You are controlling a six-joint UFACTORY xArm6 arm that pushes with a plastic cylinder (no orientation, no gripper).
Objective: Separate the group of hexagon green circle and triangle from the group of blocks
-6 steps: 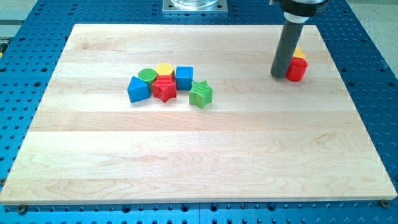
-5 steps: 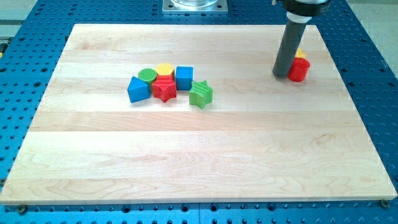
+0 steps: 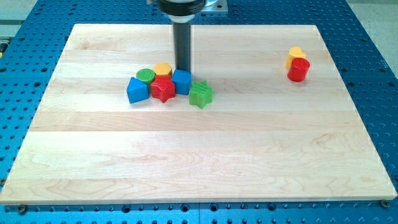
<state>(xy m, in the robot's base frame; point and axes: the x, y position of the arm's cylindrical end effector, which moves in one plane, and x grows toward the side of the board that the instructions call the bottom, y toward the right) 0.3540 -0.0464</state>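
A cluster of blocks sits left of centre on the wooden board point(image 3: 199, 155). It holds a green circle point(image 3: 145, 75), a yellow hexagon point(image 3: 163, 69), a blue cube point(image 3: 181, 81), a red star point(image 3: 163, 89), a blue triangle-like block point(image 3: 137, 90) and a green star point(image 3: 200, 94). My tip point(image 3: 183, 69) stands just behind the blue cube, right of the yellow hexagon, touching or nearly touching them.
A red cylinder point(image 3: 298, 69) with a yellow block point(image 3: 295, 54) right behind it stands near the board's right top corner. A metal base plate point(image 3: 211, 5) sits past the top edge. The blue perforated table point(image 3: 373, 62) surrounds the board.
My tip has moved from beside the red cylinder at the right across to the cluster's top side. The blue cube and yellow hexagon look slightly shifted.
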